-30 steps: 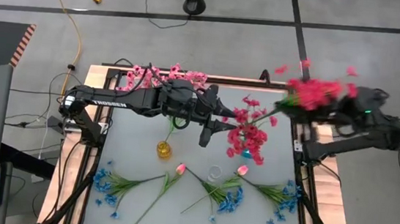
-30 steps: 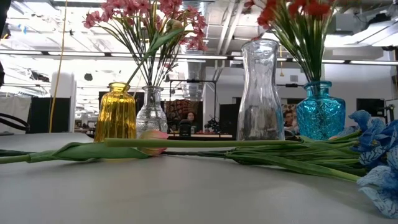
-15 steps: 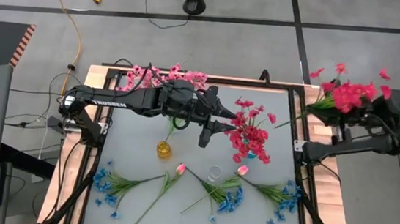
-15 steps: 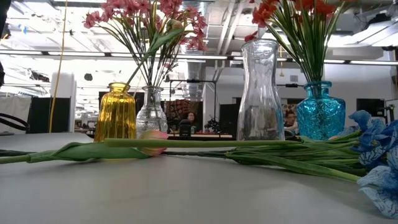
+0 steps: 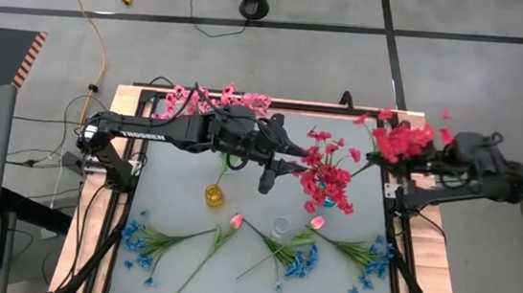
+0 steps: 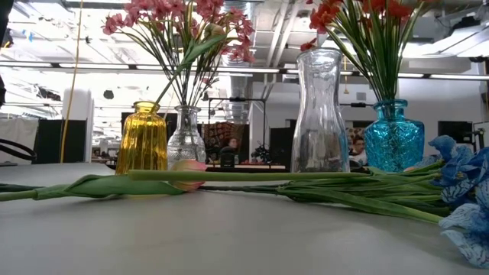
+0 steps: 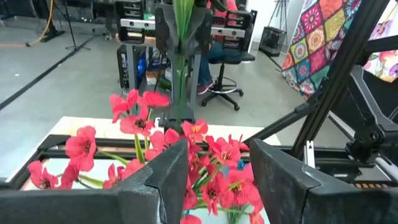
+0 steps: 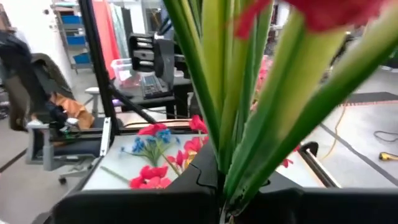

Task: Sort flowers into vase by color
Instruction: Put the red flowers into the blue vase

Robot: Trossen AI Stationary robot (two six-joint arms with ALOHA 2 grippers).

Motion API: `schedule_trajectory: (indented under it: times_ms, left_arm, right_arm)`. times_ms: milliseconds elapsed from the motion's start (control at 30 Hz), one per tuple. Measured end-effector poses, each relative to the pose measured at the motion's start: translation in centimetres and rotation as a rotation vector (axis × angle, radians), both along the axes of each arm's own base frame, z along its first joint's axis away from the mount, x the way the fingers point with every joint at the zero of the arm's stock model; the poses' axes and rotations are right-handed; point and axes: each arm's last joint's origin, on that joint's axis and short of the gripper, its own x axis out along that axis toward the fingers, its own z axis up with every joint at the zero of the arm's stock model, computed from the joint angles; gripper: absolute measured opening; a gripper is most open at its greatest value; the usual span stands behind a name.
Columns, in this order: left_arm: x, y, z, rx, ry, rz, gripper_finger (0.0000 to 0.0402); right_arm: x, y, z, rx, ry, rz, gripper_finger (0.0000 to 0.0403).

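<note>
Overhead, left gripper: reaches across the middle of the counter, just beside the red bunch in the blue vase; its wrist view shows the jaws standing apart with nothing between them — red blossoms lie just beyond the fingers.
Right gripper: held off the counter's right edge, jaws closed on a bunch of red flowers; the green stems rise straight out of the grip in its wrist view.
Blue vase: toward the right of the counter's middle, holding red flowers — stems upright and fanned in the low view.
Small clear vase: just beside the yellow vase in the low view, holding pink flowers.
Yellow vase: left of centre, a green stem with a leaf standing in it.
Tall clear vase: stands between the small clear vase and the blue vase in the low view.
Pink sprigs: spread along the far edge of the counter, partly behind the left arm.
Blue flowers: three bunches lying flat along the near edge — left, middle and right.
Tulips: one pink tulip lies near the yellow vase, its long stem running toward the near edge; another lies just below the blue vase.
</note>
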Motion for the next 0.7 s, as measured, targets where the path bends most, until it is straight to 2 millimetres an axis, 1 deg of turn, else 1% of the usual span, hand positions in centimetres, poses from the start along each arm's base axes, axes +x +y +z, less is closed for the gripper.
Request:
schedule_trajectory:
  times_ms: [167,333,467,700]
  left_arm:
    - [0.0,0.0,-0.2,0.000,0.016,0.000,0.0160]
    - [0.0,0.0,-0.1,0.000,0.017,0.000,0.0160]
    - [0.0,0.0,-0.1,-0.001,0.017,0.000,0.0160]
    - [0.0,0.0,-0.1,-0.028,0.019,0.005,0.0160]
  right_arm:
    - [1.0,0.0,-1.7,0.023,0.019,-0.017,0.0038]
    - [1.6,0.0,-3.5,0.064,0.060,-0.072,0.0038]
    - [1.9,-0.1,-4.9,0.063,0.081,-0.092,0.0038]
    - [2.1,0.0,-6.9,0.094,0.055,-0.096,0.0038]
